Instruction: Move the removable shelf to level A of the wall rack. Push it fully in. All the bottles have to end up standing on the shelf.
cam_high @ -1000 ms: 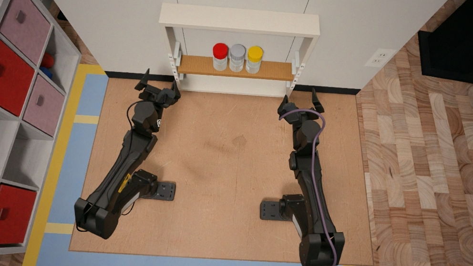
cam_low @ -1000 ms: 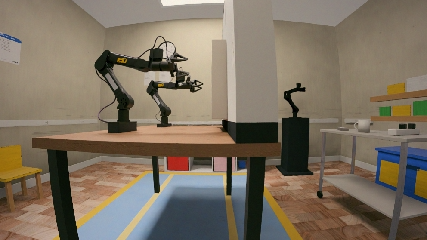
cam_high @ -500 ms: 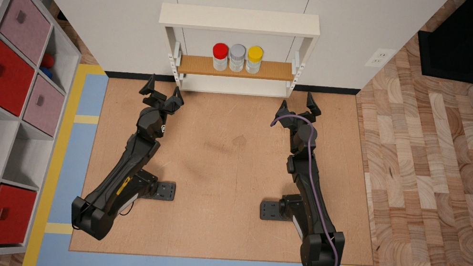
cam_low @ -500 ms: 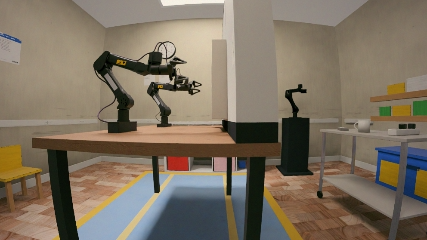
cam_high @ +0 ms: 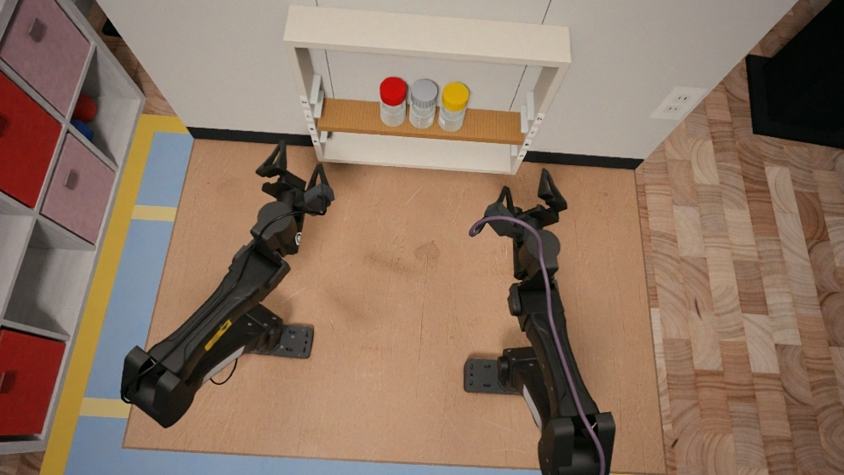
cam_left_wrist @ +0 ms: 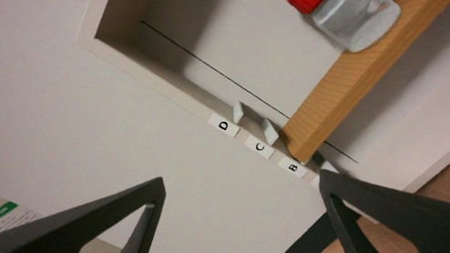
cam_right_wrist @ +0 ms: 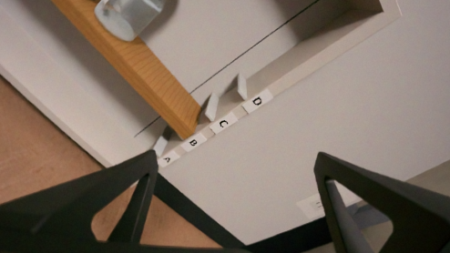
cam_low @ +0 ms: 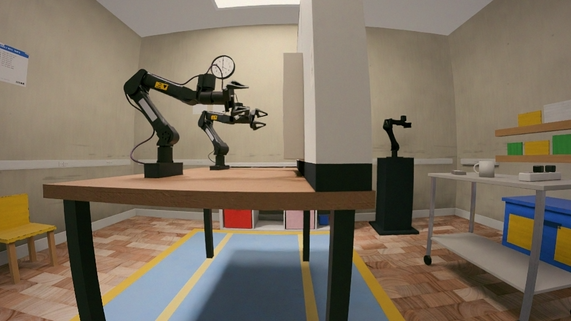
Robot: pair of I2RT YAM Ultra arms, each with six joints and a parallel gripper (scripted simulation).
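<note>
Wall rack (cam_high: 427,38) (cam_low: 293,105) (cam_left_wrist: 137,75) (cam_right_wrist: 332,54): stands upright against wall. Wooden shelf (cam_high: 354,121) (cam_left_wrist: 343,97) (cam_right_wrist: 137,68): sits at rack's level B. Left gripper (cam_high: 300,154) (cam_low: 266,119) (cam_left_wrist: 242,177), right gripper (cam_high: 524,180) (cam_low: 248,98) (cam_right_wrist: 237,154): hang before rack, jaws apart, gripping nothing. Red-capped bottle (cam_high: 393,103) (cam_left_wrist: 357,20), gray-capped bottle (cam_high: 423,105), yellow-capped bottle (cam_high: 453,107) (cam_right_wrist: 129,15): stand inside rack, on shelf.

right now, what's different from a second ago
Both the left tool and the right tool have drawn back a little from the wall and shifted slightly inward, toward each other. Nothing was gripped or let go; both stay open. The shelf and its three standing bottles look unmoved.
</note>
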